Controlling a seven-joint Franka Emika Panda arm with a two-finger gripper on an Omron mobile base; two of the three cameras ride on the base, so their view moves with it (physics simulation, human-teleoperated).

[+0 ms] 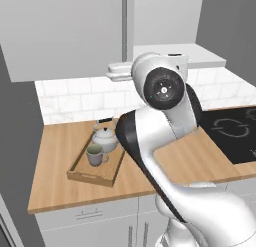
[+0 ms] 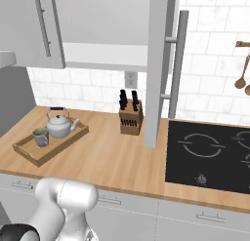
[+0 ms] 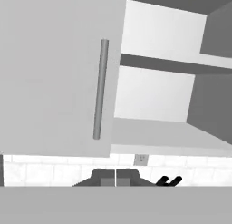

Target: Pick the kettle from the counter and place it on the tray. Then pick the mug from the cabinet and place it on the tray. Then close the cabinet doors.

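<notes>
The silver kettle [image 1: 105,137] [image 2: 59,125] and the grey-green mug [image 1: 95,155] [image 2: 40,136] both stand in the light-wood tray [image 1: 80,175] [image 2: 53,148] on the counter [image 1: 55,156] [image 2: 112,157]. The cabinet [image 3: 154,94] shows its white shelf floor [image 3: 167,134] [image 2: 105,54]. Its left door [image 3: 54,73] [image 2: 29,25] [image 1: 65,31] covers the left half. The right door [image 2: 157,64] stands swung out, edge-on. My gripper [image 3: 115,178] [image 1: 111,71] is raised just below the left door's lower edge, near its bar handle [image 3: 100,89]. It is shut and holds nothing.
A knife block [image 2: 131,115] stands against the tiled wall, its black handles [image 3: 168,180] just showing in the hand view. A black cooktop [image 2: 210,154] [image 1: 235,131] fills the counter's right part. Wooden spoons [image 2: 241,76] hang on the wall. My own arm blocks much of the left base view.
</notes>
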